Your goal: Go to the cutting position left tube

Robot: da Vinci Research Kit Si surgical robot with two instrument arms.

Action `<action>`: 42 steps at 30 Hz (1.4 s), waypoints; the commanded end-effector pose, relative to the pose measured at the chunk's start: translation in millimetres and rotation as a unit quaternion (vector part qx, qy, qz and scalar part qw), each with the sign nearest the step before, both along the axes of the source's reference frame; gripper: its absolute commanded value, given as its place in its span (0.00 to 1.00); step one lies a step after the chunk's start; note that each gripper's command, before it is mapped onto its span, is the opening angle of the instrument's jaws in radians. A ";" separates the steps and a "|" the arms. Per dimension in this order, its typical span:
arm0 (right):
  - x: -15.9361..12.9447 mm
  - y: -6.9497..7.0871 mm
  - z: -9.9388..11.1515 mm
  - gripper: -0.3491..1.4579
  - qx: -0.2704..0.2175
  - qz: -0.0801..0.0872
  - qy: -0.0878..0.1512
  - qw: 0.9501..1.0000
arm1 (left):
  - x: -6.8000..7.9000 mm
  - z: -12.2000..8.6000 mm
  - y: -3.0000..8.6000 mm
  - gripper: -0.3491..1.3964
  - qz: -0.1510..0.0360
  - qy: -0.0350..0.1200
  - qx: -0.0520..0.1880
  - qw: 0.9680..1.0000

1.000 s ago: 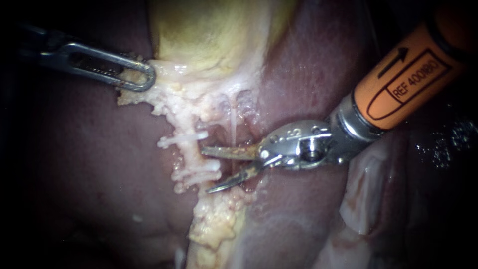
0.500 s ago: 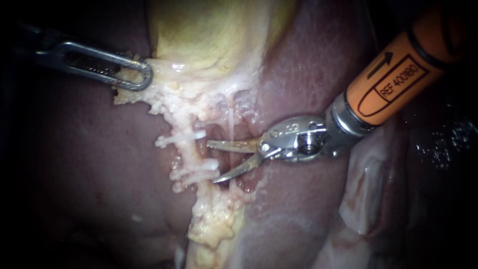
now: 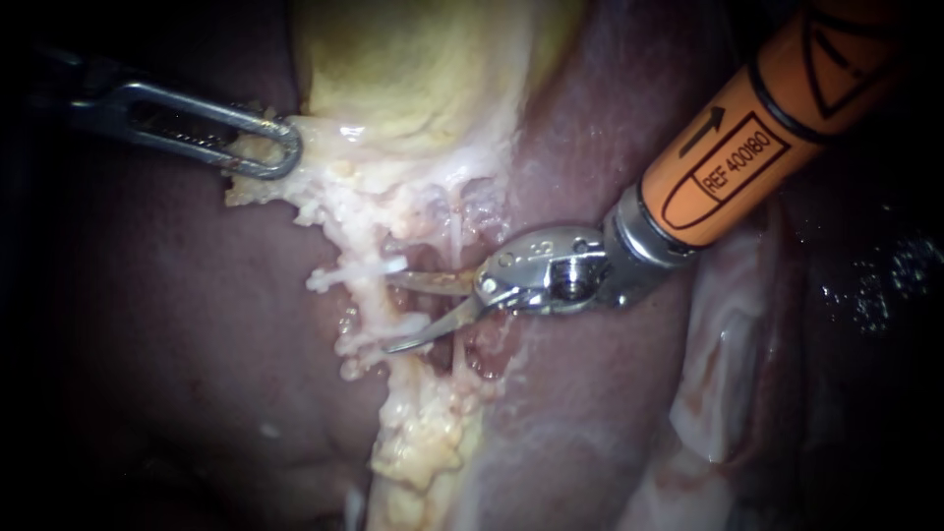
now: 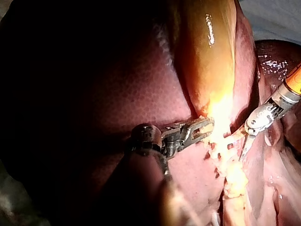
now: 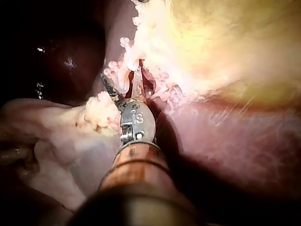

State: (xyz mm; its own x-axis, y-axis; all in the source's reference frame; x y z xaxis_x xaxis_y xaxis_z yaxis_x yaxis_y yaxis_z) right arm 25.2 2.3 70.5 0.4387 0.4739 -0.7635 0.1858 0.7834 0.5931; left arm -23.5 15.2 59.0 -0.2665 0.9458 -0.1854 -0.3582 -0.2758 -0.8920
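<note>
The left tube (image 3: 366,295) runs from far to near down the middle of the endoscope view, a pale cord below the gallbladder (image 3: 423,69). Three white clips cross it, an upper clip (image 3: 359,272) and two lower clips (image 3: 388,332). The right instrument (image 3: 391,313) comes in from the upper right, and its two thin blades stand apart, gripping nothing. One blade tip lies by the upper clip and the other by the lower clips, both at the tube's right side. I cannot tell whether the blades touch the tube. In the right wrist view the same blades (image 5: 120,74) fork into knobbly pale tissue ahead of the shaft. The left instrument (image 3: 280,149) lies far left, its jaws clenched on the pale fringe (image 3: 324,187) under the gallbladder. Dark liver (image 3: 177,324) spreads out on both sides.
</note>
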 end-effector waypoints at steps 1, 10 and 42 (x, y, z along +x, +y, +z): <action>0.1 0.0 0.0 0.98 0.001 -0.006 0.004 1.000 | 0.0 0.0 0.0 0.00 0.000 0.000 0.000 1.000; 2.1 -0.7 0.9 0.94 -0.003 -0.027 0.023 0.999 | -0.2 0.0 0.0 0.00 0.000 0.000 0.000 1.000; 6.7 -2.0 -2.3 0.94 0.066 0.003 0.068 0.996 | -0.5 0.2 0.0 0.00 -0.001 0.001 -0.001 1.000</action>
